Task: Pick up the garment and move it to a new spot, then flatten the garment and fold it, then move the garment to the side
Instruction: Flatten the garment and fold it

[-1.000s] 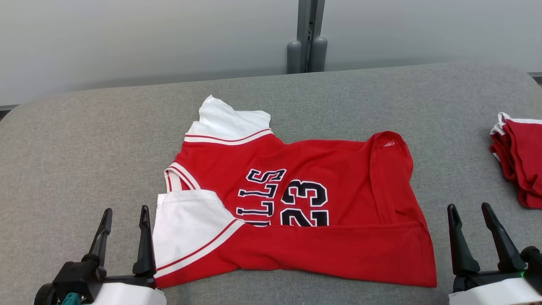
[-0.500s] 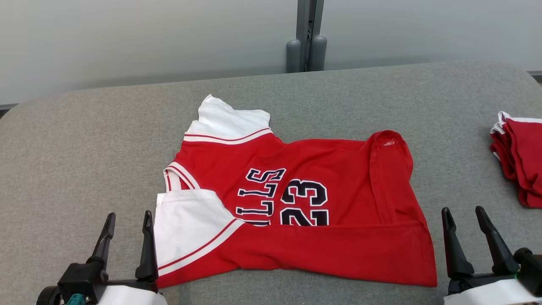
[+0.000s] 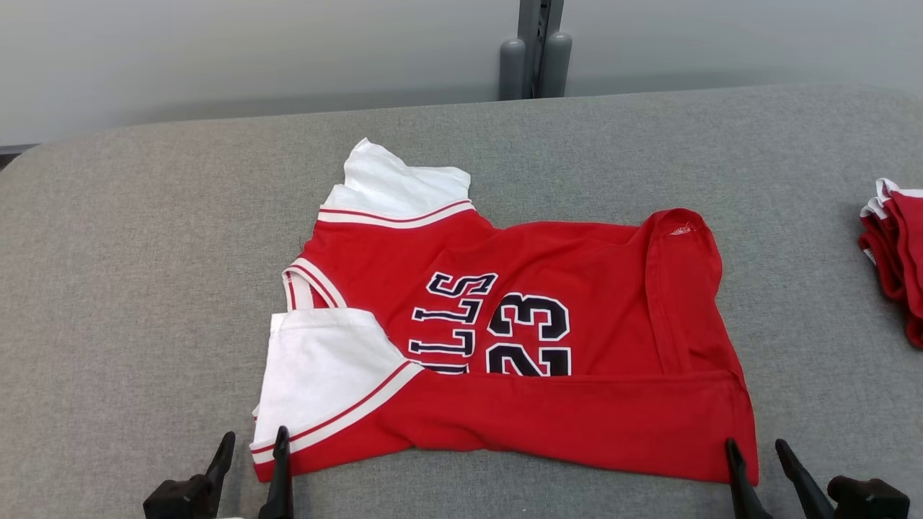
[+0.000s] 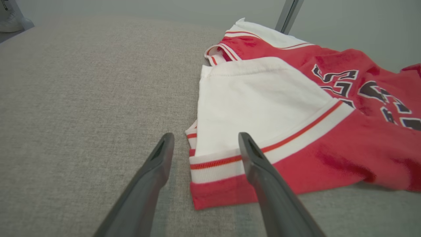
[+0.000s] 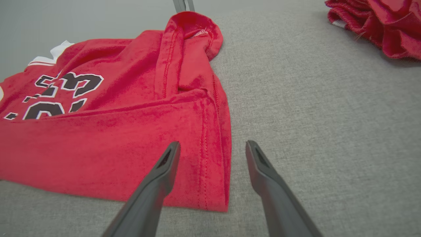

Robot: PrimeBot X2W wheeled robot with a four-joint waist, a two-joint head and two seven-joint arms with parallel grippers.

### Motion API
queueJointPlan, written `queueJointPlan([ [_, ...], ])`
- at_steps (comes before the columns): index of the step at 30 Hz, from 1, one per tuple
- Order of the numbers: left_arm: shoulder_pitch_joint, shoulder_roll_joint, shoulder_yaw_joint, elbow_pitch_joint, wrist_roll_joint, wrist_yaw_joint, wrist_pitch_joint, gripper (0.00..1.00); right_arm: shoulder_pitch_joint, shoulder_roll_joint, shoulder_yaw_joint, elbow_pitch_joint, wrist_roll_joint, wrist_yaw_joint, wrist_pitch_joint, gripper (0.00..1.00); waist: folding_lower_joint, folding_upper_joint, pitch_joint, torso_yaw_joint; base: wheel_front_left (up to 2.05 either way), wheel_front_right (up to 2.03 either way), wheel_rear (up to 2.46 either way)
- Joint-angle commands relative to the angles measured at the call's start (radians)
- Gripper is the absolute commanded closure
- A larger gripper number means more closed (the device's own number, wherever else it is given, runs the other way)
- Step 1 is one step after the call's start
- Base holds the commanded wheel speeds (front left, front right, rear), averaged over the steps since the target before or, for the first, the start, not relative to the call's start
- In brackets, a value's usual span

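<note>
Jersey lies crosswise, a near corner in front of each gripper

The red jersey (image 3: 519, 339) rests mid-table on the grey padded table (image 3: 144, 252). Its long axis runs left to right: collar and white sleeve (image 4: 256, 98) toward the robot's left, hem corner (image 5: 217, 184) toward its right. The near edge is already folded up over the lower part of the lettering. A stack of red garments (image 3: 894, 245) sits well apart at the far right.

Both arms are equally placed. The left gripper (image 3: 256, 432) is at the near left corner and the right gripper (image 3: 756, 441) at the near right one, with the garment lying straight ahead of each. Both are spread wide and hold nothing. Each straddles its corner's outer edge, with the inner finger over cloth and the outer finger over bare table. Whether any fingertip touches the fabric cannot be told.

The arms sit low, fingers pointing away from the robot and sloping down toward the surface. The likely next step is pinching both corners together, which calls for a short push forward and down.
</note>
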Motion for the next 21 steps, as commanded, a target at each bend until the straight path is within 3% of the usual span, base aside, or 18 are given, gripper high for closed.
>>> queueJointPlan([
  [1,-0.026,0.002,0.005,0.025,-0.010,-0.012,-0.006,0.00,-0.009,0.000,0.004,0.030,0.011,0.000,-0.007,0.00,0.0000,0.0000,0.007,0.002,0.00,0.00,0.00],
  [8,-0.067,-0.009,-0.005,0.119,-0.052,-0.064,0.013,0.00,-0.060,0.008,0.044,0.173,0.055,0.000,-0.013,0.00,0.0000,0.0000,0.020,-0.002,0.00,0.00,0.00],
  [9,-0.072,-0.010,-0.005,0.128,-0.053,-0.069,0.011,0.22,-0.066,0.008,0.049,0.190,0.057,0.000,-0.012,0.00,0.0000,0.0000,0.020,-0.003,0.00,0.00,0.00],
  [10,-0.081,-0.013,-0.008,0.149,-0.063,-0.080,0.012,1.00,-0.080,0.009,0.059,0.218,0.069,0.000,-0.013,0.41,0.0000,0.0000,0.018,-0.006,0.00,0.00,0.00],
  [11,-0.085,-0.014,-0.010,0.160,-0.064,-0.087,0.014,1.00,-0.086,0.010,0.069,0.229,0.079,0.000,-0.011,0.75,0.0000,0.0000,0.017,-0.006,0.00,0.00,0.00],
  [12,-0.090,-0.014,-0.011,0.169,-0.066,-0.091,0.013,1.00,-0.091,0.010,0.078,0.239,0.084,0.001,-0.009,1.00,0.0000,0.0000,0.015,-0.007,0.00,0.00,0.00],
  [21,-0.104,-0.010,-0.011,0.217,-0.079,-0.105,0.007,1.00,-0.113,-0.008,0.117,0.244,0.131,0.000,-0.020,1.00,0.0000,0.0000,0.010,-0.006,0.00,0.00,0.00],
])
